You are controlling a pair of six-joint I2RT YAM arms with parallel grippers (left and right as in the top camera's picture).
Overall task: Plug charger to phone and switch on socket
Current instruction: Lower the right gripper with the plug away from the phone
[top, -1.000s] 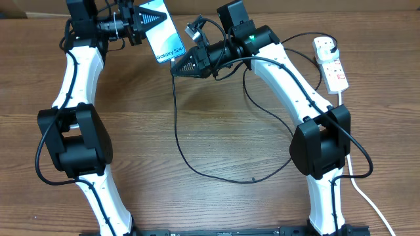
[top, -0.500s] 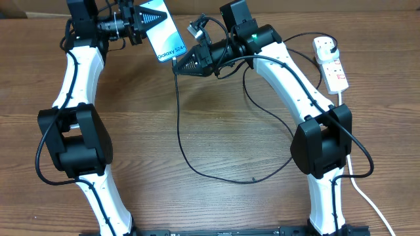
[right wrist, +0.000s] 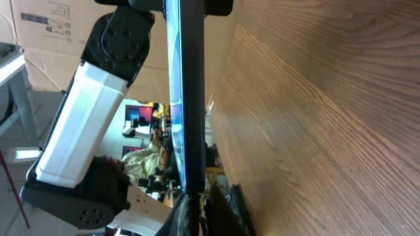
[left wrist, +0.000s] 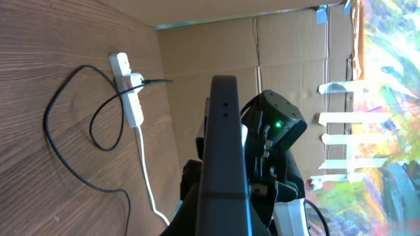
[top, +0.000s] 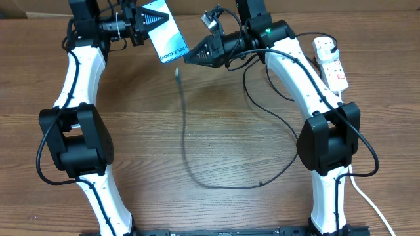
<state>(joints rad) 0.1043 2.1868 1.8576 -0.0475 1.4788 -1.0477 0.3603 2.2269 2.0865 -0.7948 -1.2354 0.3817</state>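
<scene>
Two tools | left tool (top: 147,21) grips phone (top: 169,39) | right tool (top: 190,59) unclear | charger tip (top: 177,71) overhead-only

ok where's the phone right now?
Overhead view, far left: the phone is clamped in the left gripper, with its "Galaxy S24" edge pointing at the right gripper close beside it.

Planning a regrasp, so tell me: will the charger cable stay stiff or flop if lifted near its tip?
Likely floppy: the charger cable is thin and lies in loose loops on the table. Probably light, so it drags easily. Its plug sits in the socket, so hard pulls may shift that.
</scene>
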